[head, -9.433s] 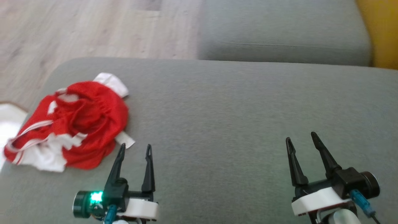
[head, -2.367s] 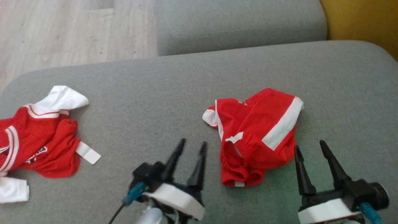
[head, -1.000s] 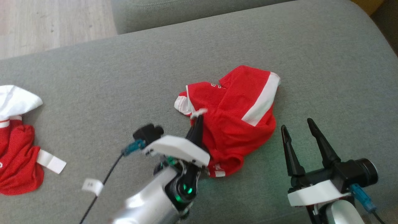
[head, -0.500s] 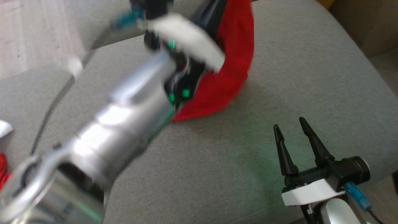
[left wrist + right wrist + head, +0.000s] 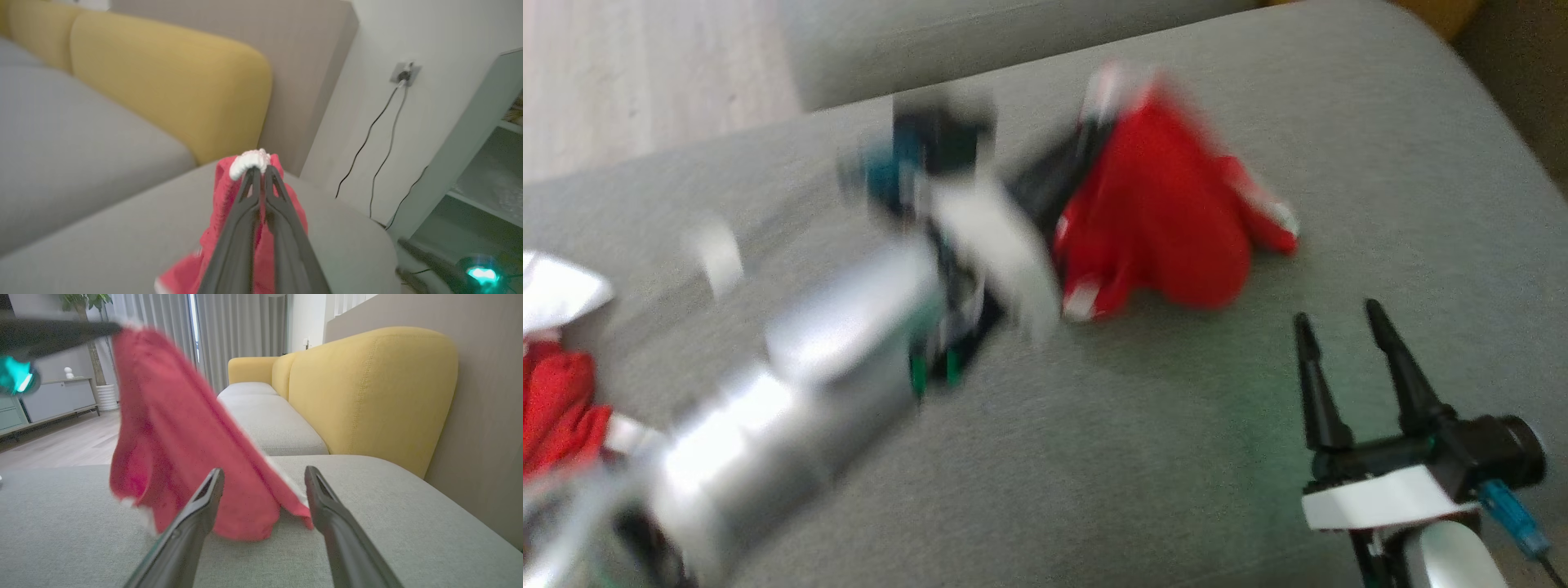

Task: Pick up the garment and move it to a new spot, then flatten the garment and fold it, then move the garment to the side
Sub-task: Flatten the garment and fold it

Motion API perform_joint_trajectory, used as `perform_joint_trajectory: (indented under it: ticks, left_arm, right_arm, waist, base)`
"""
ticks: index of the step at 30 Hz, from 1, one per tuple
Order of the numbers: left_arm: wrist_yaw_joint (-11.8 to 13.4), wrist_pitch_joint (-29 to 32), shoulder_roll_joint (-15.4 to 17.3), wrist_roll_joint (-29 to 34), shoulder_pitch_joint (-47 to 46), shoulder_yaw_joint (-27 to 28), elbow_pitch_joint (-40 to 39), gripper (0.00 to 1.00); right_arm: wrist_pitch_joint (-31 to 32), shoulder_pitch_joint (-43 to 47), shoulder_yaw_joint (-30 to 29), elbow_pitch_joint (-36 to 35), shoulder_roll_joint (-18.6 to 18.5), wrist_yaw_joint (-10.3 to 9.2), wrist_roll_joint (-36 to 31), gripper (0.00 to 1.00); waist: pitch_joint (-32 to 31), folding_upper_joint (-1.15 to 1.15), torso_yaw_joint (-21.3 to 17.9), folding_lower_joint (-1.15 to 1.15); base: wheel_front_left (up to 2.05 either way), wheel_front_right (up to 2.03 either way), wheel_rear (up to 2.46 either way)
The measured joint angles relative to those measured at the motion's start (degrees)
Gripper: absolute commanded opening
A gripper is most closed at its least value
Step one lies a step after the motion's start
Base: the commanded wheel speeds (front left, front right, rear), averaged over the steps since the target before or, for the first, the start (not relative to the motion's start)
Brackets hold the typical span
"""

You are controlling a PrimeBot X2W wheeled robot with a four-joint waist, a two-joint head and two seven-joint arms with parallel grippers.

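Clamped in the left gripper, the crumpled red-and-white mesh garment hangs at upper centre; right gripper, lower right, spread idle; flattening, folding remain.

Left arm: silver forearm, motion-blurred, stretched diagonally over the seat cushion toward its far edge. Left gripper: fingers pressed together, tips pinching a white-trimmed fold of the garment, held up off the cushion. Right gripper: low by the cushion's near right corner, fingers spread wide, holding nothing, tips pointing toward the far edge.
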Motion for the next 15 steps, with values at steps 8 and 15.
perform_joint_trajectory:
  ticks: [8, 15]
  left_arm:
    - [3.5, -6.5, -1.8, 4.7, 19.3, -4.7, 0.8, 0.00]
    - [3.4, -7.6, -6.3, 6.1, 23.6, -4.6, 3.3, 1.00]
  right_arm:
    - [0.0, 0.1, -1.3, -0.6, 0.0, 0.00, -1.5, 1.00]
    - [0.0, -0.9, -1.4, -0.6, 0.0, 0.00, -2.5, 1.00]
  waist:
    - [3.8, 0.00, 5.5, 0.00]
    - [4.8, 0.00, 8.9, 0.00]
  base:
    - [0.00, 0.00, 0.00]
    - [0.00, 0.00, 0.00]
